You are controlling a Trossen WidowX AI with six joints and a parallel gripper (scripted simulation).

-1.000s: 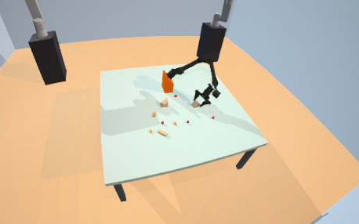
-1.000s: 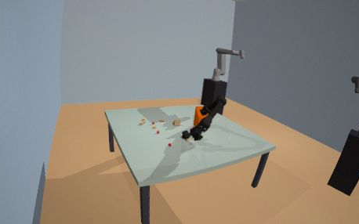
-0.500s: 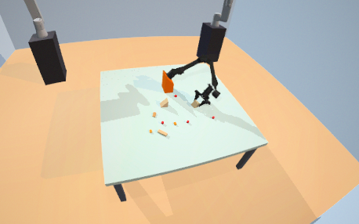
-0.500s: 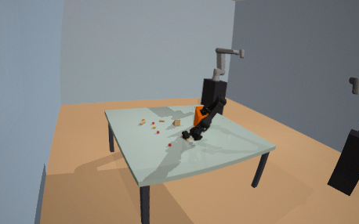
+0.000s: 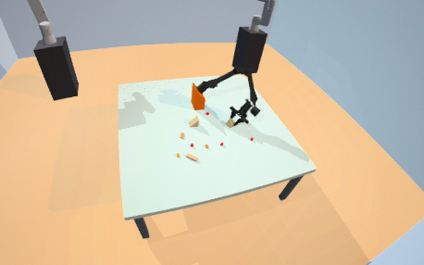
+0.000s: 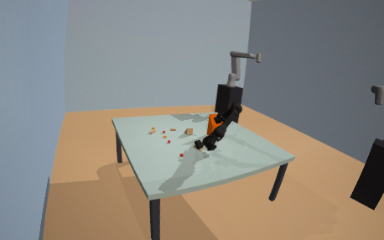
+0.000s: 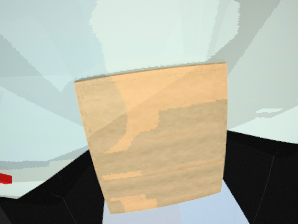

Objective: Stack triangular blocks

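Note:
One triangular wooden block (image 5: pixel 230 123) (image 6: pixel 201 148) (image 7: pixel 155 125) is between the fingers of my gripper (image 5: pixel 234 119) (image 6: pixel 204 147) (image 7: pixel 154 144), which is shut on it. In the wrist view a broad wood face of it fills the middle, with a black finger against each side. It is low, at or just above the table; I cannot tell whether it touches. The other triangular block (image 5: pixel 194 121) (image 6: pixel 189 132) stands apart on the table, left of my gripper in the top view. It is not visible in the wrist view.
A tall orange block (image 5: pixel 198 98) (image 6: pixel 213 124) stands beside the arm's base. A red cube (image 5: pixel 252 139) (image 6: pixel 181 155) lies near my gripper, another red cube (image 5: pixel 207 113) near the orange block. A short wooden piece (image 5: pixel 182 135), a wooden bar (image 5: pixel 192 157) and several small red and orange pieces lie farther off.

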